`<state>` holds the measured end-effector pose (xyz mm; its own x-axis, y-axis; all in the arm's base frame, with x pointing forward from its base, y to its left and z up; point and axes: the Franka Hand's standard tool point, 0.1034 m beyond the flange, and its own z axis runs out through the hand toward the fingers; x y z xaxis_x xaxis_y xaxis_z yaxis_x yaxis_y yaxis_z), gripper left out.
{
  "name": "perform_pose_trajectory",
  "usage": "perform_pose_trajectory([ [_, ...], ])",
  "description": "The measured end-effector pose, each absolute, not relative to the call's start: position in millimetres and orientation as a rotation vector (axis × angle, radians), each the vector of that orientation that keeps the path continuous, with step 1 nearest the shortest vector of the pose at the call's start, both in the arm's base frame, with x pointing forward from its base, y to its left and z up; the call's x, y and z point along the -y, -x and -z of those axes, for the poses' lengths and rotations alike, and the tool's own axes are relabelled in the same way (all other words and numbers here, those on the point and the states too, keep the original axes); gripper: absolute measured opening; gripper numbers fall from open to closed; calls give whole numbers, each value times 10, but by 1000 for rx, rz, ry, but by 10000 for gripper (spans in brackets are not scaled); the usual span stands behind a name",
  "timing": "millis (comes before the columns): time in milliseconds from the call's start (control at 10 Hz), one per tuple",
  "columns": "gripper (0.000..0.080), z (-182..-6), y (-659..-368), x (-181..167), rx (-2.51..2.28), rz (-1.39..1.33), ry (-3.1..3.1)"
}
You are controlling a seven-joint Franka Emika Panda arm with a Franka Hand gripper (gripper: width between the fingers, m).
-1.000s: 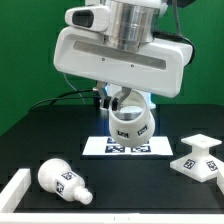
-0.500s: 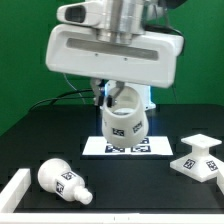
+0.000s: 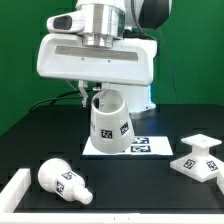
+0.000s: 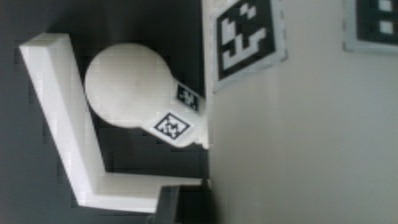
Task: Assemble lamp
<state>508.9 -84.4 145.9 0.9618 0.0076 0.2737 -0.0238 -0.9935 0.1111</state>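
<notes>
Nearby, bulb [image 3: 62, 181] and base [image 3: 198, 158] on either side of the shade [image 3: 110, 123].

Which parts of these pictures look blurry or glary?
Exterior view: soft, glare on the glossy arm; bulb and base tags barely legible. Wrist view: the shade sits close and out of focus, tag edges smeared; the bulb blurred.

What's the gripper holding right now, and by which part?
The lamp shade, held at its narrow top rim by the gripper.
</notes>
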Motion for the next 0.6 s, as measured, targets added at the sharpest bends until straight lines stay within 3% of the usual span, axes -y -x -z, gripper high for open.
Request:
perform_pose_trajectory([
  [200, 48, -1449, -5083, 844, 18, -417, -3001],
  [600, 48, -1430, -5041, 1099, -262, -762, -2820],
])
